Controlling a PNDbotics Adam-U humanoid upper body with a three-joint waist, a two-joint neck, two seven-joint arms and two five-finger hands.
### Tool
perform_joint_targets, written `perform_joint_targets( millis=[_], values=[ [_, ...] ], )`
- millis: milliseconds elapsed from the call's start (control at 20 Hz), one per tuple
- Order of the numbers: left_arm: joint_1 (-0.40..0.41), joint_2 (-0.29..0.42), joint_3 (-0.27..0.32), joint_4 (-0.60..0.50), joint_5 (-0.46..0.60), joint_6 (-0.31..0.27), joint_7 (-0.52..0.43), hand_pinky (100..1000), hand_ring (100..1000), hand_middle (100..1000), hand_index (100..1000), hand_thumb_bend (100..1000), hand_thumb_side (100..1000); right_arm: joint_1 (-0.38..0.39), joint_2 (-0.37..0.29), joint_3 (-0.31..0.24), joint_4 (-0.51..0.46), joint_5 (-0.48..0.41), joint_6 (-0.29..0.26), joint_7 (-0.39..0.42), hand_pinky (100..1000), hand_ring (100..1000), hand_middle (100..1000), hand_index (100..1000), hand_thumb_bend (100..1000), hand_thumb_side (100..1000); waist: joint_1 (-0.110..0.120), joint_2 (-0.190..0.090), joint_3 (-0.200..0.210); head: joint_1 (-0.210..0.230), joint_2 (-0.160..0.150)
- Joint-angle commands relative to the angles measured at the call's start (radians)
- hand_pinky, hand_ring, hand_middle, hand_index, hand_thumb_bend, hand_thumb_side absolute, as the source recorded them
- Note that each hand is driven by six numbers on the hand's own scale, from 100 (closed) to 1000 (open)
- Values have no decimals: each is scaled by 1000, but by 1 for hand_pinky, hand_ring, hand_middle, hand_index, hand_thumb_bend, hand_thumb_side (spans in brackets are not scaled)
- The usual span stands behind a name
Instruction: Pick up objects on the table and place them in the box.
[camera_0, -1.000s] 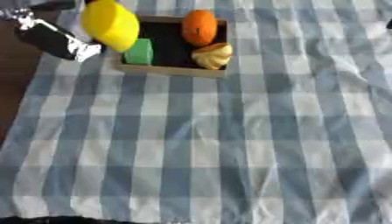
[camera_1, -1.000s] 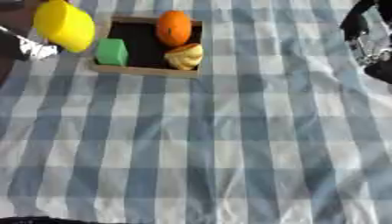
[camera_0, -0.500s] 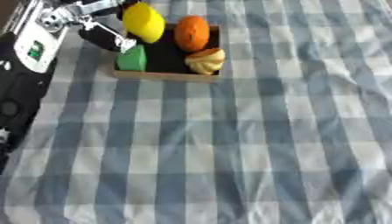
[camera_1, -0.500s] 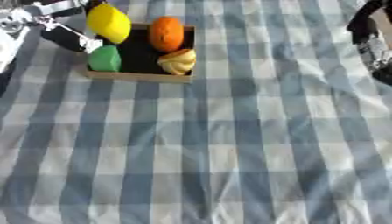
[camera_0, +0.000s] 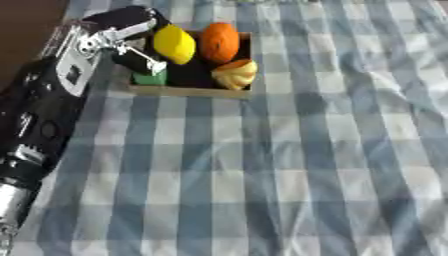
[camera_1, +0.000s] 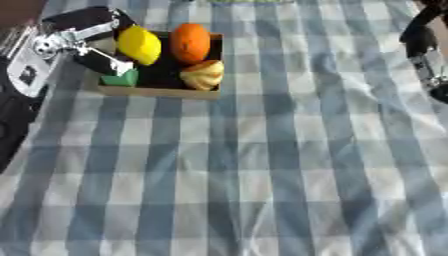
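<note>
A wooden box (camera_0: 188, 91) sits on the far side of the checked cloth, left of centre. Inside it are an orange (camera_0: 220, 41), a pale orange ribbed thing (camera_0: 234, 73) and a green block (camera_0: 150, 78). My left hand (camera_0: 121, 36) reaches in from the left, with fingers curled round a yellow block (camera_0: 175, 44). It holds the yellow block over the box's left half, beside the orange. The hand hides part of the green block. My right hand (camera_1: 425, 46) shows only at the upper right edge in the right eye view, away from the box.
The blue and white checked cloth (camera_0: 289, 170) covers the table, with wrinkles at the right. My left forearm (camera_0: 39, 125) lies along the cloth's left edge. Bare brown table (camera_0: 26, 20) shows at the top left.
The camera has tilted, shifting the whole picture. Relative to the box, my left hand has carried the yellow block rightward from outside the left wall to over the box, beside the orange.
</note>
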Motion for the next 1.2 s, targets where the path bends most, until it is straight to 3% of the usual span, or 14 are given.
perform_joint_targets(
  millis=[50,100,150,300,350,450,700,850,950,1050,1100,1200],
  values=[
    [-27,3,21,4,1,7,22,738,761,676,822,100,165,-7,-12,-10,-17,-1,1,8,1000,1000,465,911,100,470,-9,-4,-4,6,-14],
    [-27,2,23,6,0,11,26,761,787,716,859,100,162,-7,-11,-10,-17,0,2,9,1000,1000,465,911,100,470,-9,-3,-5,6,-14],
    [-26,1,25,7,1,13,28,800,832,775,909,100,261,-6,-10,-11,-17,1,3,10,1000,1000,465,911,100,470,-9,-3,-5,6,-13],
    [-26,4,28,-1,7,13,37,853,880,830,975,100,581,-4,-7,-12,-17,2,6,13,1000,1000,464,911,100,470,-8,-3,-6,4,-10],
    [-27,6,28,-7,4,13,40,859,884,833,980,100,620,-3,-6,-13,-17,3,6,14,1000,1000,464,911,100,470,-7,-3,-6,3,-8],
    [-28,8,28,-21,-5,16,48,877,897,846,990,192,684,-2,-4,-13,-17,3,8,15,1000,1000,464,911,100,470,-7,-4,-6,3,-6],
    [-34,11,23,-55,-34,19,54,896,915,863,1000,322,657,-2,-3,-12,-17,0,13,18,1000,1000,463,911,100,470,-6,-8,-4,3,-3],
    [-35,8,21,-63,-49,22,50,898,920,864,1000,339,628,-1,-1,-11,-17,-1,14,20,1000,1000,463,911,100,470,-6,-11,-5,4,-2],
    [-35,8,17,-66,-62,22,43,915,954,884,1000,387,543,0,1,-12,-17,-1,15,20,1000,1000,463,912,100,470,-6,-12,-5,5,-2],
    [-34,5,17,-66,-71,19,32,924,987,900,1000,421,307,1,3,-13,-17,-1,17,21,1000,1000,462,912,100,470,-5,-12,-6,4,-1],
    [-34,5,16,-65,-75,19,25,946,1000,919,1000,470,142,2,4,-13,-17,-1,18,22,1000,1000,462,912,100,470,-5,-12,-6,4,0],
    [-34,3,14,-66,-85,22,9,998,1000,959,1000,548,100,2,8,-14,-17,-2,21,22,1000,1000,461,912,100,470,-4,-11,-7,4,0]
  ],
)
